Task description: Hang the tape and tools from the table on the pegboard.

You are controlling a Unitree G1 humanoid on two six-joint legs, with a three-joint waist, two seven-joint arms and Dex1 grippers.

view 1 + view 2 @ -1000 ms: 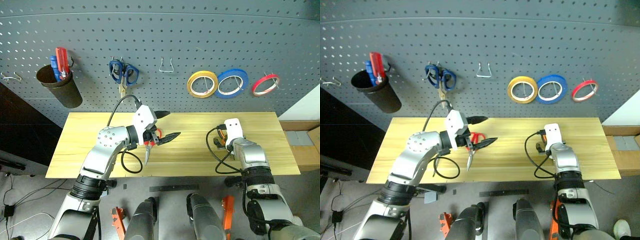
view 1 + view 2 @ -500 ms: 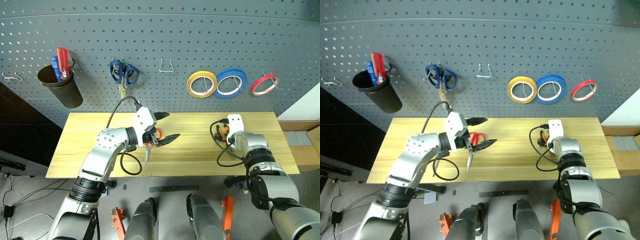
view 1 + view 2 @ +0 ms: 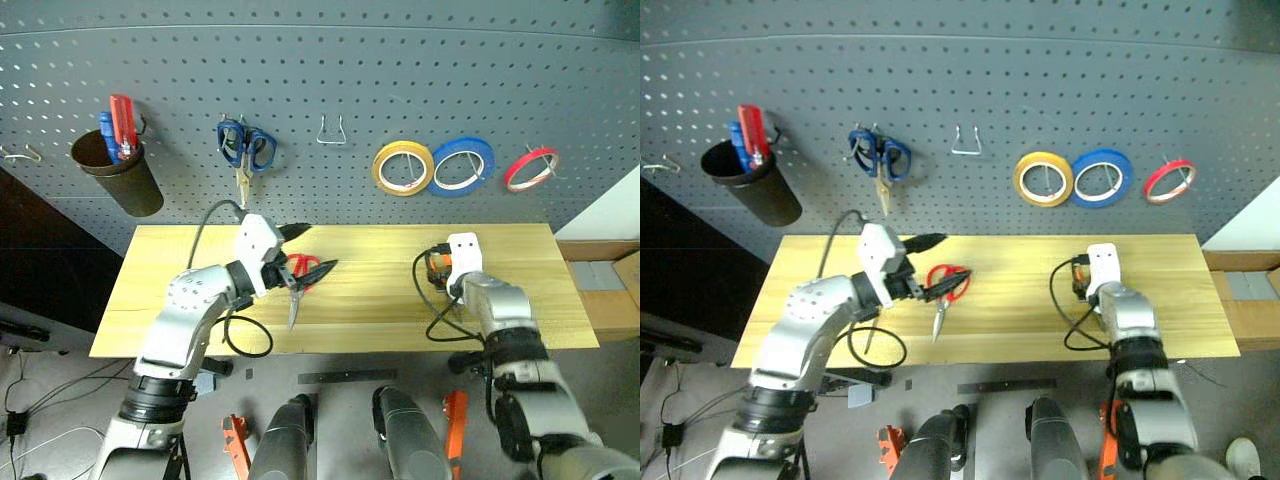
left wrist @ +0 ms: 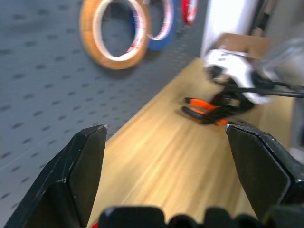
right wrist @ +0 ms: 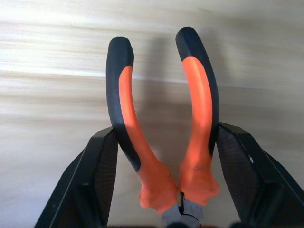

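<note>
We are on the pliers (image 5: 161,133) step: our right gripper (image 5: 161,190) pinches their orange-and-black handles just over the desk (image 3: 380,310). Our left gripper (image 3: 300,250) hangs spread wide above the red-handled scissors (image 3: 945,285). Next we need a free pegboard (image 3: 400,80) hook (image 3: 332,132).

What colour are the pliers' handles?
Orange and black on the pliers, clearest in the right wrist view.
</note>
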